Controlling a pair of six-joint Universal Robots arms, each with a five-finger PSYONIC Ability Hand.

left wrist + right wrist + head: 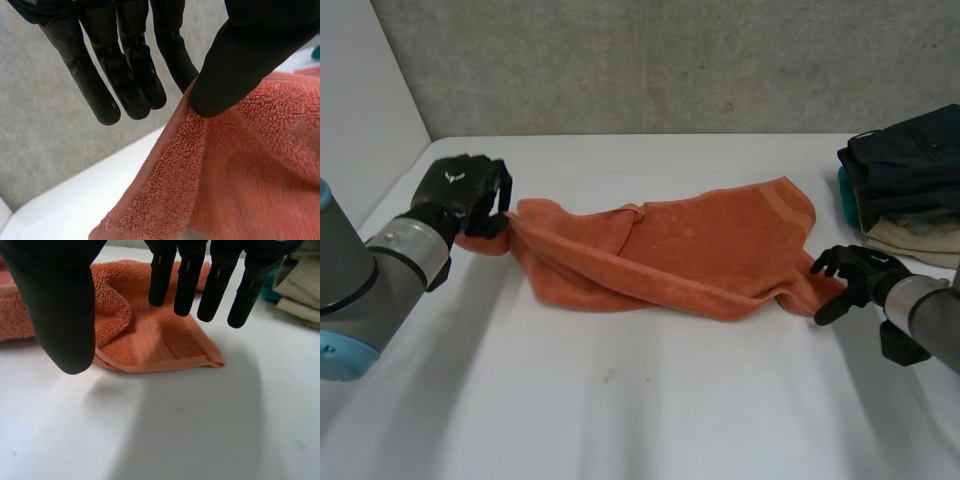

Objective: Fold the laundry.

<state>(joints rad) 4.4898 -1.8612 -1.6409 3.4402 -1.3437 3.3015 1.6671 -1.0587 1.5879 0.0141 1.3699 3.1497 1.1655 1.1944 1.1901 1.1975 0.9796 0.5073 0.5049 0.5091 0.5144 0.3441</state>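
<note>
Towel [670, 250] corner is pinched in my left hand [458, 192] to stretch it; right hand [860, 272] (relaxed, empty) hovers beside opposite corner.

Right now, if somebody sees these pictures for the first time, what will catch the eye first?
The rumpled orange towel in the middle of the white table stands out first. The left robot hand pinches one end of it between thumb and fingers, while the right robot hand is open by the opposite corner. A pile of folded clothes sits at the table's right edge.
</note>
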